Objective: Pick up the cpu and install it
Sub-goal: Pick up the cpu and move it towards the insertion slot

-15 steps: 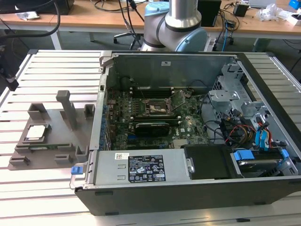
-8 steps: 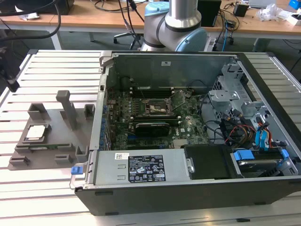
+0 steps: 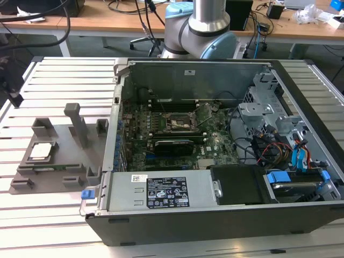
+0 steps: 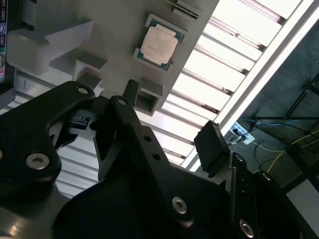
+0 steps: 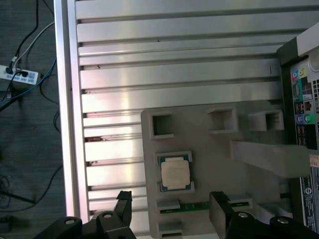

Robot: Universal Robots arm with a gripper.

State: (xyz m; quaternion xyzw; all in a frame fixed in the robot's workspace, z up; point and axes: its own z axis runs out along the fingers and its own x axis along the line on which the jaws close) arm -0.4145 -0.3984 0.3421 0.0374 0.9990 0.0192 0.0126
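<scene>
The cpu is a small square chip with a pale metal top. It lies flat in a framed pocket of the grey holder block, on the slatted metal table at the exterior view's left. The cpu sits well apart from the open computer case. My gripper hovers above the block, open, with nothing between its black fingers. The cpu lies a little beyond the fingertips. In the second wrist view the gripper also stands open. The motherboard's black cpu socket lies inside the case.
The holder block has raised posts and several other pockets. A green memory stick lies in a slot beside the cpu. The case wall rises right of the block. Cables and drive bays crowd the case's right side.
</scene>
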